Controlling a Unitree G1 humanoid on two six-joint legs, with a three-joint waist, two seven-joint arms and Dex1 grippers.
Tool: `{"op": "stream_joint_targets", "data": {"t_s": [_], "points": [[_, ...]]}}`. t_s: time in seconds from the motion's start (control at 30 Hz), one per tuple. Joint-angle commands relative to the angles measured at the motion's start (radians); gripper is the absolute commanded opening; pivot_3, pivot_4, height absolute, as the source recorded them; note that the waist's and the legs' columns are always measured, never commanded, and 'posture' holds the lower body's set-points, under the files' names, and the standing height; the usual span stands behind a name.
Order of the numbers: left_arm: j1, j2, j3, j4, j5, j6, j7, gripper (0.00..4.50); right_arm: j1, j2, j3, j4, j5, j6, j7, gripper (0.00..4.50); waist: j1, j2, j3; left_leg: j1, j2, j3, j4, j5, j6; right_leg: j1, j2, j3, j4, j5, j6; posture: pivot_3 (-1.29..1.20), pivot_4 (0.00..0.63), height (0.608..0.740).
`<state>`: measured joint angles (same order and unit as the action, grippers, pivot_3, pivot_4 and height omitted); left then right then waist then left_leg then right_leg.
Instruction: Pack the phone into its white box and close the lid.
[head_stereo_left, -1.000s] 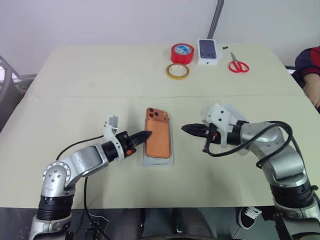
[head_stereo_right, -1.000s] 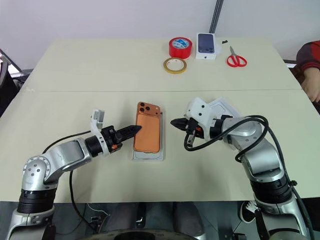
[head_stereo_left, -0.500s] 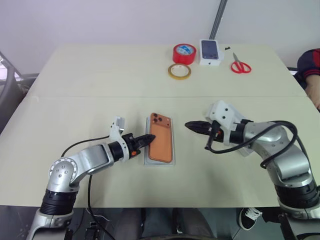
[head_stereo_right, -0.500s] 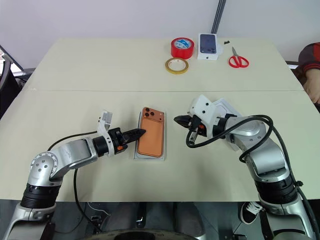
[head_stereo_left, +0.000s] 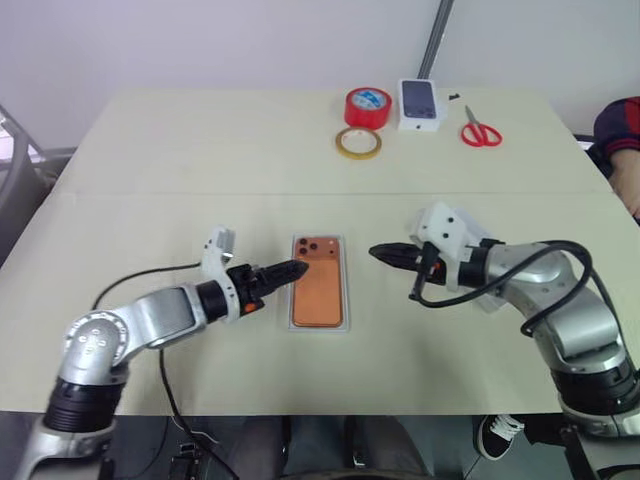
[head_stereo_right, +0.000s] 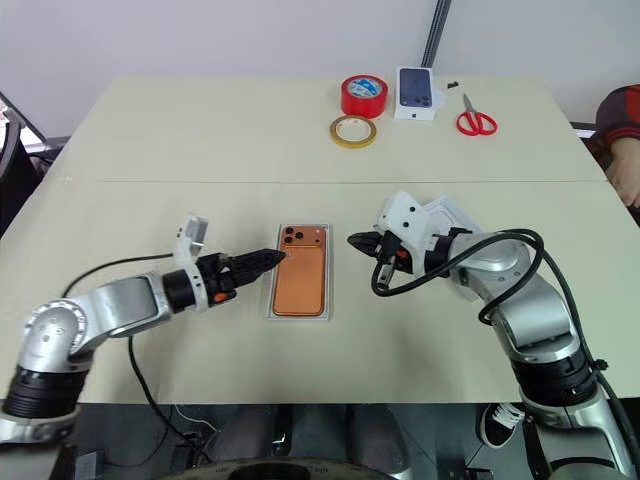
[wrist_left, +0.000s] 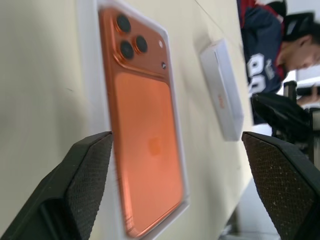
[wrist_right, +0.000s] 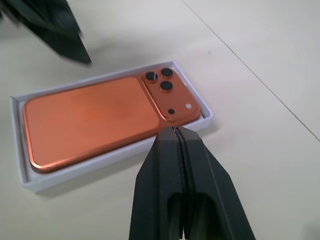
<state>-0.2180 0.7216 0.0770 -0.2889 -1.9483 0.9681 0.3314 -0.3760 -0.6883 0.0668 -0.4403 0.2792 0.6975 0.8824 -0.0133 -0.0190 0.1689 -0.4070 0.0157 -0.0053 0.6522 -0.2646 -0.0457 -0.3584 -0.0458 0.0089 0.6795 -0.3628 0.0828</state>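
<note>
Copper-orange phone (head_stereo_left: 318, 292) seated in the white box (head_stereo_left: 346, 300), centre frame.
Slick, rigid; grip long edges. Left claw (head_stereo_left: 296, 268) wide open, empty; right claw (head_stereo_left: 377, 253) closed, empty.

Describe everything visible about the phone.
The phone is a flat copper-orange slab with rounded corners and a matte metallic-looking back. A raised cluster of three dark lenses sits at its far corner. It lies flat, back up, seated inside the white box, whose walls frame it on all sides. Neither claw touches it.
</note>
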Motion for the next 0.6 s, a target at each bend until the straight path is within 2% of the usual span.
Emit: {"op": "stream_joint_targets", "data": {"t_s": [0.03,0.13,0.23,0.37,0.47,0.6], "points": [[0.004,0.091,0.063,-0.023,0.129,0.028,-0.123,4.33,-0.031,-0.028,0.038,0.011,-0.039,-0.025,-0.010,0.00,0.000,0.001,0.000,0.000,0.000,0.000,0.000,0.000,0.000,0.000,0.000,0.000,0.000,0.000,0.000,0.00,0.150,0.740],[-0.002,0.156,0.062,-0.037,0.343,0.013,-0.237,3.44,-0.056,-0.041,0.086,0.045,-0.081,-0.015,-0.023,0.00,0.002,0.001,0.001,0.000,-0.001,0.000,0.000,0.000,0.000,0.000,0.000,0.000,0.000,0.000,0.000,0.00,0.150,0.740],[-0.019,0.182,0.010,-0.069,0.526,0.005,-0.338,1.89,-0.090,-0.039,0.131,0.067,-0.117,0.011,-0.043,0.00,0.002,0.001,0.001,0.000,-0.001,0.000,0.000,0.000,0.000,0.000,0.000,0.000,0.000,0.000,0.000,0.00,0.150,0.740],[-0.051,0.164,-0.059,-0.087,0.685,0.014,-0.433,0.02,-0.115,-0.042,0.194,0.067,-0.163,0.031,-0.054,0.00,0.002,0.001,0.001,0.000,-0.001,0.000,-0.001,0.000,0.001,-0.001,0.000,0.000,0.000,0.000,0.000,0.00,0.150,0.740],[-0.101,0.157,-0.176,-0.097,0.838,0.031,-0.516,0.02,-0.128,-0.041,0.275,0.052,-0.227,0.024,-0.065,0.00,0.001,0.001,0.001,-0.001,-0.001,0.000,-0.001,0.000,0.001,-0.001,0.000,0.000,0.000,0.000,0.000,0.00,0.150,0.740],[-0.163,0.122,-0.287,-0.091,0.972,0.040,-0.625,0.02,-0.143,-0.018,0.357,0.051,-0.278,0.026,-0.065,0.00,0.001,0.001,0.001,-0.001,0.000,0.000,-0.001,0.000,0.001,-0.002,0.000,0.000,0.000,0.000,0.000,0.00,0.150,0.740]]}}
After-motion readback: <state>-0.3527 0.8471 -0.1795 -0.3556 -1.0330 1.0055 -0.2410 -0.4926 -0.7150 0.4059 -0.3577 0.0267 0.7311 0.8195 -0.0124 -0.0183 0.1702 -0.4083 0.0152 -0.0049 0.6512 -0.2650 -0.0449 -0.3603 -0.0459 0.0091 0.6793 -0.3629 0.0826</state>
